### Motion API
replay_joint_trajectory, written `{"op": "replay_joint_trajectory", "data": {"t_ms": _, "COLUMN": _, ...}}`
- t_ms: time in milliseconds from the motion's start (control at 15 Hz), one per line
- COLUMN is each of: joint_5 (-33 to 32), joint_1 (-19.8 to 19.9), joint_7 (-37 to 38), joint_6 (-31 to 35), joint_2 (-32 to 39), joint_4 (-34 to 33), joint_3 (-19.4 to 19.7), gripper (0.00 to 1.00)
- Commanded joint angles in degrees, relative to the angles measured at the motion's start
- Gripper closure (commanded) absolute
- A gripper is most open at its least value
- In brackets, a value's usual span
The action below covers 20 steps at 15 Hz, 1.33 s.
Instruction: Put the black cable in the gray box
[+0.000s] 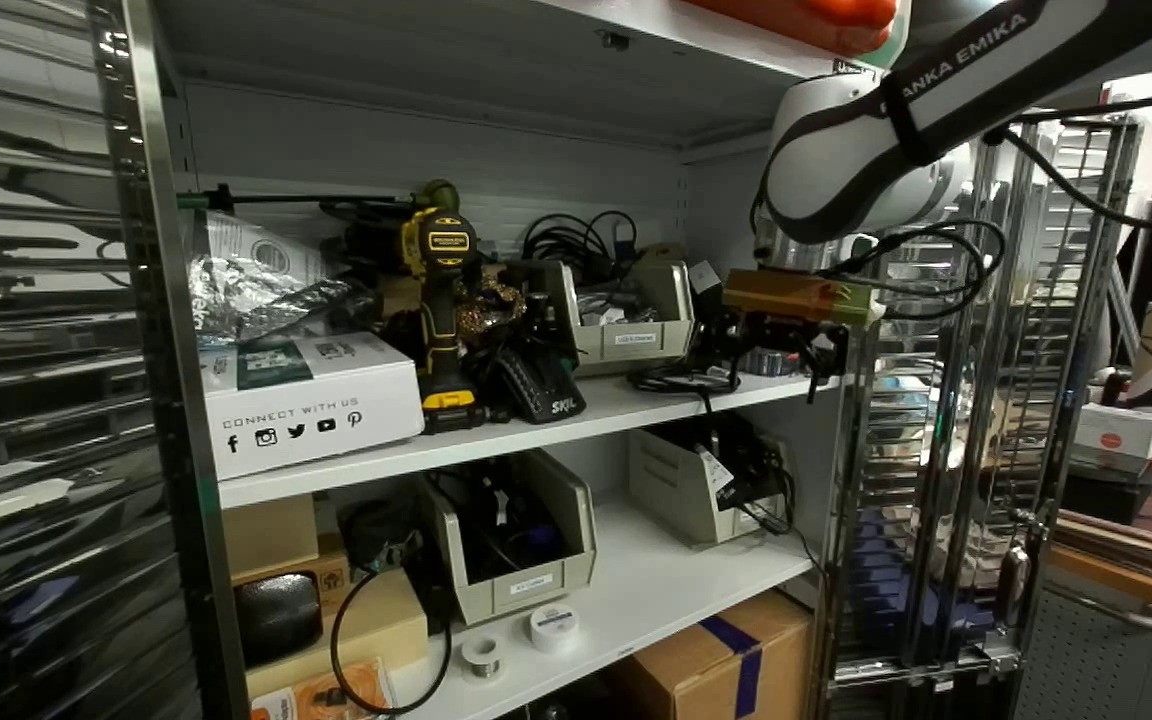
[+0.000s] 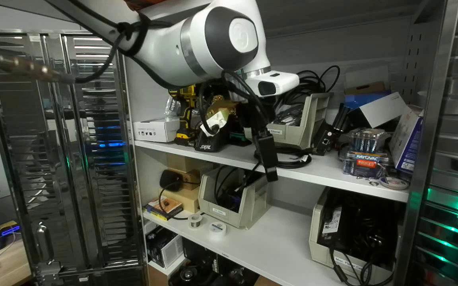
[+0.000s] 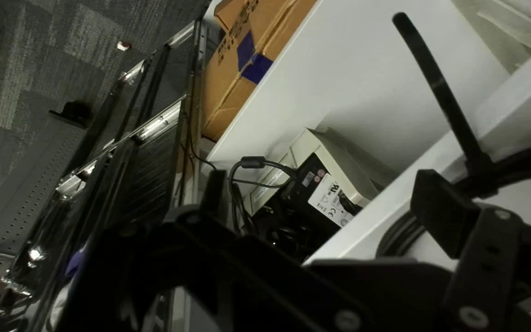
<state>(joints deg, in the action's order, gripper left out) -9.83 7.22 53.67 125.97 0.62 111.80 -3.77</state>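
My black gripper is spread wide. The thin, loopy black cable lies by one finger, maybe touching, one end past the flat white shelf's edge, with room below.

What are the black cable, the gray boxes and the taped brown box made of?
Black cable: probably rubbery plastic outside, dark and smooth, curling in loops. Gray boxes: likely hard plastic with a dull sheen; walls look smooth and stiff. Taped brown box: most likely cardboard, matte tan with printed marks.
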Motion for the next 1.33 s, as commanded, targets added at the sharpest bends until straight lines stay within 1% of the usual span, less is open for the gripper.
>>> {"op": "replay_joint_trajectory", "data": {"t_ms": 0, "joint_5": 0.07, "joint_1": -3.05, "joint_7": 2.28, "joint_6": -0.89, "joint_2": 4.79, "joint_4": -7.72, "joint_3": 2.13, "gripper": 0.0}}
{"op": "replay_joint_trajectory", "data": {"t_ms": 467, "joint_5": 0.32, "joint_1": -5.49, "joint_7": 7.41, "joint_6": -0.3, "joint_2": 10.53, "joint_4": -14.15, "joint_3": 4.77, "gripper": 0.0}}
{"op": "replay_joint_trajectory", "data": {"t_ms": 733, "joint_5": 0.39, "joint_1": -6.62, "joint_7": 8.35, "joint_6": -1.86, "joint_2": 13.83, "joint_4": -17.99, "joint_3": 5.68, "gripper": 0.0}}
{"op": "replay_joint_trajectory", "data": {"t_ms": 1000, "joint_5": 1.32, "joint_1": -7.36, "joint_7": 7.0, "joint_6": -4.36, "joint_2": 15.69, "joint_4": -20.69, "joint_3": 5.89, "gripper": 0.0}}
{"op": "replay_joint_trajectory", "data": {"t_ms": 1067, "joint_5": 1.78, "joint_1": -7.45, "joint_7": 6.46, "joint_6": -5.47, "joint_2": 15.79, "joint_4": -21.25, "joint_3": 5.76, "gripper": 0.25}}
{"op": "replay_joint_trajectory", "data": {"t_ms": 1133, "joint_5": 2.2, "joint_1": -7.56, "joint_7": 6.05, "joint_6": -6.41, "joint_2": 15.86, "joint_4": -21.65, "joint_3": 5.65, "gripper": 0.27}}
{"op": "replay_joint_trajectory", "data": {"t_ms": 1267, "joint_5": 2.37, "joint_1": -7.96, "joint_7": 5.77, "joint_6": -8.49, "joint_2": 15.64, "joint_4": -22.19, "joint_3": 5.58, "gripper": 0.42}}
